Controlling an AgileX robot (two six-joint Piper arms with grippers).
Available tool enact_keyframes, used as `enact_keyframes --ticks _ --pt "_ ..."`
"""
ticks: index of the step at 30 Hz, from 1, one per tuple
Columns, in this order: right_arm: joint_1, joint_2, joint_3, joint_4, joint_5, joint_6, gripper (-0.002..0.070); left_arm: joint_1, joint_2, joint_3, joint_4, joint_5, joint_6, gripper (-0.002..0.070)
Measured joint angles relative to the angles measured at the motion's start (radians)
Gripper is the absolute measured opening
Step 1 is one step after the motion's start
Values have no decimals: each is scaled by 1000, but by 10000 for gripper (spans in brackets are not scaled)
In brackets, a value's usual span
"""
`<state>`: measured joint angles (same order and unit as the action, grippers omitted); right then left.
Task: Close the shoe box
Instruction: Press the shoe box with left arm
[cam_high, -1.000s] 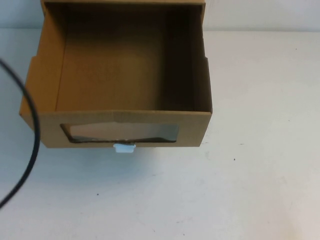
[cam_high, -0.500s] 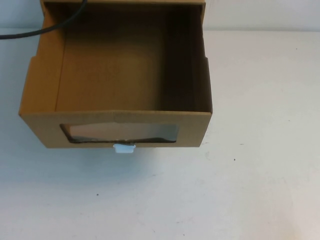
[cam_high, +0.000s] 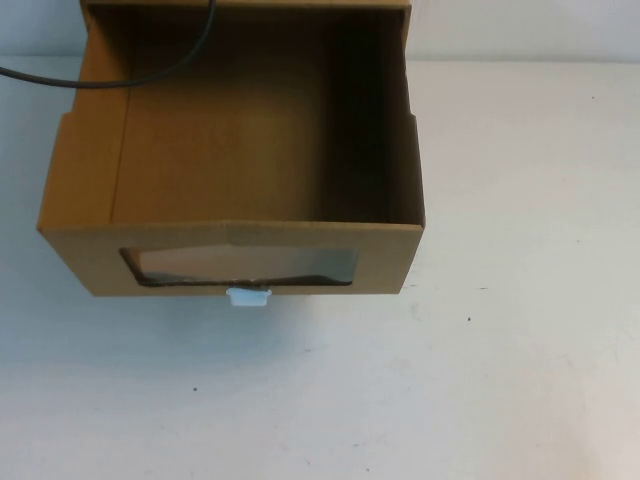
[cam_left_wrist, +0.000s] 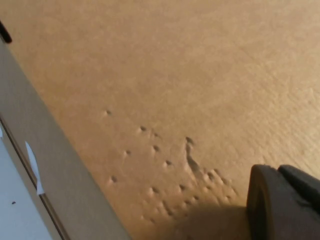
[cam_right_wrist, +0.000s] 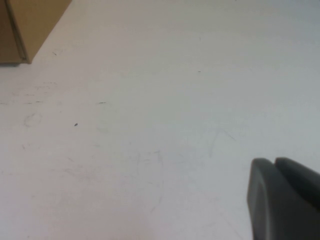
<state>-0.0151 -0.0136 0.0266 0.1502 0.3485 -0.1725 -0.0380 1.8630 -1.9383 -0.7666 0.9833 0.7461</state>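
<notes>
Brown cardboard forms the shoe box (cam_high: 240, 150), which sits at the 12 o'clock end of the white table (cam_high: 520, 300) with its drawer pulled out toward 6 o'clock, window (cam_high: 245, 265) and white pull tab (cam_high: 248, 296) in front. A black cable (cam_high: 120, 78) crosses the drawer's 11 o'clock corner. Left pincer (cam_left_wrist: 282, 202) hangs over the dented cardboard, right pincer (cam_right_wrist: 282, 197) over bare table; whether either pincer is spread cannot be told.
</notes>
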Motion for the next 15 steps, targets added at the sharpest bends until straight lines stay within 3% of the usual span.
enact_keyframes --ticks 10,15 --pt "0 0 0 29 -4 0 -13 0 4 -2 4 -15 0 -5" --pt "0 0 0 330 -59 -2 -13 0 4 -2 4 -15 0 -5"
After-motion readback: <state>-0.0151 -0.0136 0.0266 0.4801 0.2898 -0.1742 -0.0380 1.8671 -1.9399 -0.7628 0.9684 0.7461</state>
